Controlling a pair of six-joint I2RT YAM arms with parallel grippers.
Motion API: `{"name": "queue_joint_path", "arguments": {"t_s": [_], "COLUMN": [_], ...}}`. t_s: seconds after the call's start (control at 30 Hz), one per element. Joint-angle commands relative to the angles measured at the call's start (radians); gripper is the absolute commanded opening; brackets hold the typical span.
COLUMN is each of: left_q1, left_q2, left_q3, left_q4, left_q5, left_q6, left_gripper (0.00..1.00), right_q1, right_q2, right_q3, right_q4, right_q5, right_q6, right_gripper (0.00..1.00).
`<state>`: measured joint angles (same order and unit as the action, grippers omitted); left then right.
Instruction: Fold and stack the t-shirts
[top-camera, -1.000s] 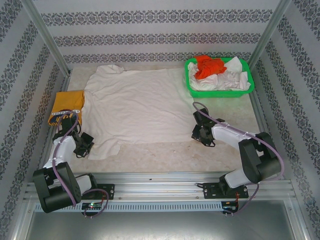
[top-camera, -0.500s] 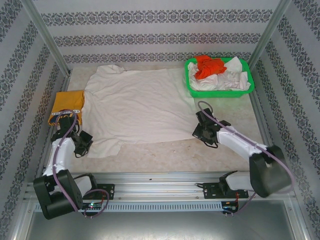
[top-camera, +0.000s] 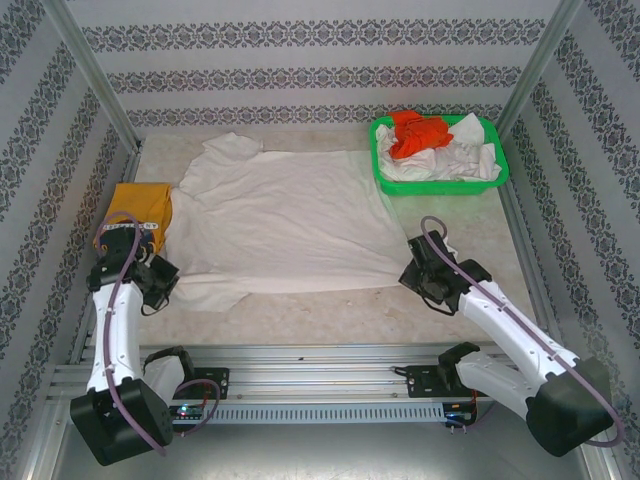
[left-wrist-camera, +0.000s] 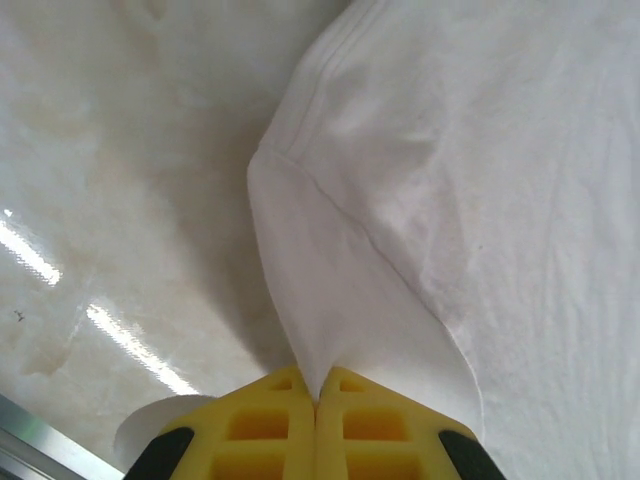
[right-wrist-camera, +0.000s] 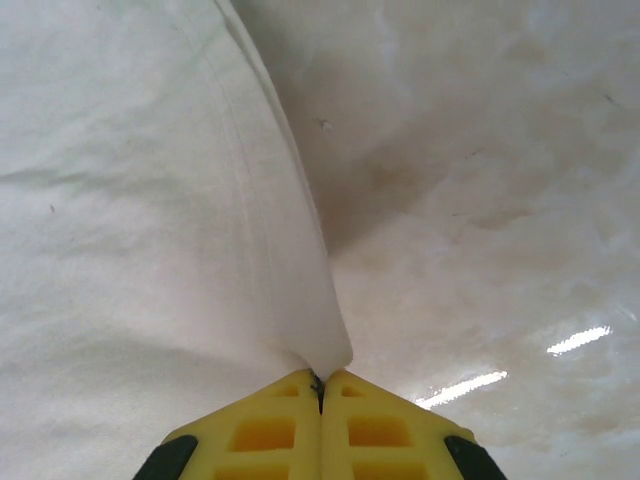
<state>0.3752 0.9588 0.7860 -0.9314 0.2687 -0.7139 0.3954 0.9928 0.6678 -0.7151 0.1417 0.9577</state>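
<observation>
Plainly, the white t-shirt lies spread open across the middle of the table, flat for the most part, a little bunched at its far-left end, and with no fold made in it yet; to its left, at the table's edge, the mustard-yellow t-shirt sits as a compact rectangle, which I judge to be folded and the start of the stack; at the far right the green basket holds the orange-red t-shirt heaped on crumpled white t-shirts, none of them dealt with; so I reckon the task is early, one shirt done, one in hand, several to come.

Both of my hands have hold of the spread shirt along its near side; my left gripper is clamped on its near-left corner, just beside the mustard-yellow one, and in the left wrist view my yellow fingers meet on a peak of cloth with a stitched seam running up from it; my right gripper is clamped on the near-right corner, and in the right wrist view the hem rises into its closed fingers; the cloth lies between my two hands, drawn up at each pinch, its body stretching away from me towards the far wall.
</observation>
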Motion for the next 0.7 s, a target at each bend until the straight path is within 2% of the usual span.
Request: {"name": "queue_joint_path", "arguments": {"t_s": [0.0, 0.37, 0.67], "left_q1": [0.008, -0.03, -0.073], "left_q2": [0.052, 0.335, 0.496], "left_q3": [0.079, 0.329, 0.461], "left_q4": [0.001, 0.087, 0.146], "left_q5": [0.007, -0.04, -0.086], "left_q6": [0.009, 0.136, 0.21], "left_gripper": [0.0, 0.0, 0.0], "right_q1": [-0.037, -0.134, -0.188], "right_q2": [0.046, 0.289, 0.459], "right_q3": [0.066, 0.249, 0.377], "right_q4": [0.015, 0.128, 0.154], "right_q5": [0.04, -0.014, -0.091], "right_q6": [-0.064, -0.243, -0.324], "right_gripper": [0.0, 0.0, 0.0]}}
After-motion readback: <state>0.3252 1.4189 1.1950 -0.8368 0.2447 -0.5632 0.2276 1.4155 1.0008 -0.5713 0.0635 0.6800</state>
